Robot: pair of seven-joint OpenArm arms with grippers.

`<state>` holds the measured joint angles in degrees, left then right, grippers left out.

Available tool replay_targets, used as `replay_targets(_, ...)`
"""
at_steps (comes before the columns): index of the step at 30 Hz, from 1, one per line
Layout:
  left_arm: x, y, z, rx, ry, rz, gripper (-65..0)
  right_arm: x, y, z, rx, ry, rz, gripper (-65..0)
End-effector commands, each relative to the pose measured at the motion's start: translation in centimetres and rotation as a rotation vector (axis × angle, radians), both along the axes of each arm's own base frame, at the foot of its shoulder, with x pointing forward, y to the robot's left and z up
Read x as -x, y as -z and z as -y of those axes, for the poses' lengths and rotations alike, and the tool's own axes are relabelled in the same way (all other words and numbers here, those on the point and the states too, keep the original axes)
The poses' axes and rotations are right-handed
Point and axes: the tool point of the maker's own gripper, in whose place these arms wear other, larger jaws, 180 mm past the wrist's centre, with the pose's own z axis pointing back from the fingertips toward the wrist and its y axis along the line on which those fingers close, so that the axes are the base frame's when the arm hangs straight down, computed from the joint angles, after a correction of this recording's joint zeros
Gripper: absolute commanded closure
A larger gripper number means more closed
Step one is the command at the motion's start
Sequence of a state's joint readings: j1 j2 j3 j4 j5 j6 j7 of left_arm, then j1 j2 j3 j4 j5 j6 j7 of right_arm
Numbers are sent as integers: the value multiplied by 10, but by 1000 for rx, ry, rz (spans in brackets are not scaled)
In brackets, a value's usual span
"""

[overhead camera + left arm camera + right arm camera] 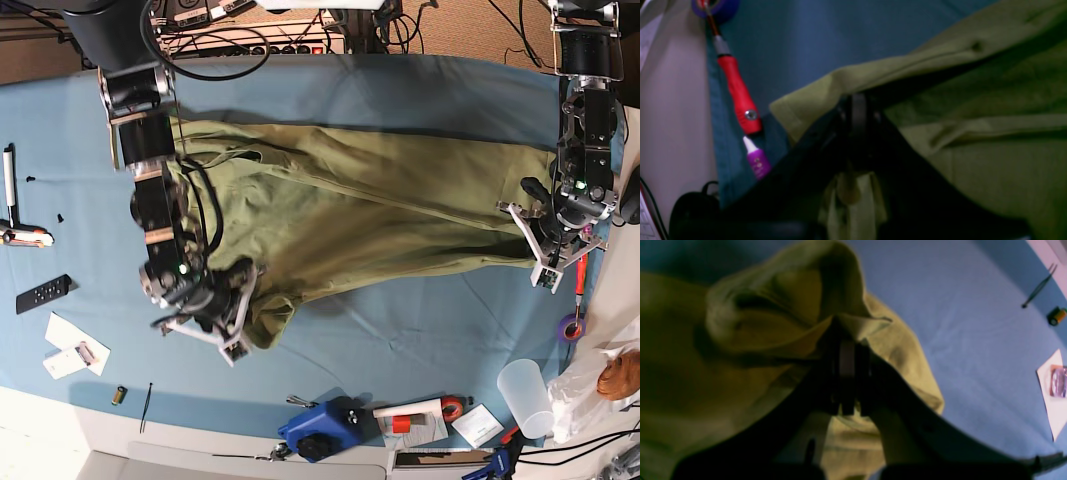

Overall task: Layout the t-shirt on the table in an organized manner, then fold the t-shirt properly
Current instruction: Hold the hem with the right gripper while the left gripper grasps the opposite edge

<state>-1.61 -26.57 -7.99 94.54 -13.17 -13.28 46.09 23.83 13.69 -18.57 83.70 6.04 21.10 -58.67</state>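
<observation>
Holding the t-shirt (pixel 350 215) at two ends, I have it stretched across the middle of the table (pixel 420 95) so it can be spread flat. My left gripper (pixel 545 235) is clamped on cloth near the table's edge by the red screwdriver (pixel 739 95); my right gripper (pixel 225 305) is pinched on a bunched corner. Only the base view shows the whole span; the wrist views confirm fabric caught between the jaws.

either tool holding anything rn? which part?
Both hold the t-shirt. Left tool is shut on a hemmed edge at one end; right tool is shut on a bunched edge at the other.
</observation>
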Motion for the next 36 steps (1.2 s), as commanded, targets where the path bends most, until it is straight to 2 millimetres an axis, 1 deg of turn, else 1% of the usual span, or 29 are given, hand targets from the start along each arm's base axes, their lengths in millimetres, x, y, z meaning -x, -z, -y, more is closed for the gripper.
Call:
replay_targets(1,-10,-17,-5,-10,1,54,0,-6,-18,8,12,11,55,0)
replay_targets(3,-10,-17,-5,-10,1,54,0,1,-18,9,14,13,68,0)
replay_targets(9,-9,-16,-7,-24,-2,49,0,16,0,11,20,12,46,0)
replay_targets(12,-6,-13,-11,-48,-13,23,0,23,2,8,18,4,43,0)
replay_targets(14,-4,-11,-14,-50,-32,8,0,28,-3,3,14,-8,60,0)
replay_targets(16,-4,-15,-14,-50,-41,13,0,31,-11,-1,20,-22,92,0)
replay_targets(20,-9,-32,-7,-53,-19,67,0,34,-29,-7,8,-19,149,0)
replay_targets(22,-12,-40,-3,-55,-8,94,0,34,-31,-6,12,-16,160,0)
replay_targets(25,-14,-50,1,-56,4,124,0,33,-32,-1,33,8,171,0)
replay_targets(31,-30,-75,11,-27,44,267,0,32,-33,1,38,18,180,0)
replay_targets(34,-32,-73,8,-36,39,261,0,32,-33,1,38,19,179,0)
replay_targets(36,-32,-65,3,-47,32,244,0,32,-33,1,38,18,179,0)
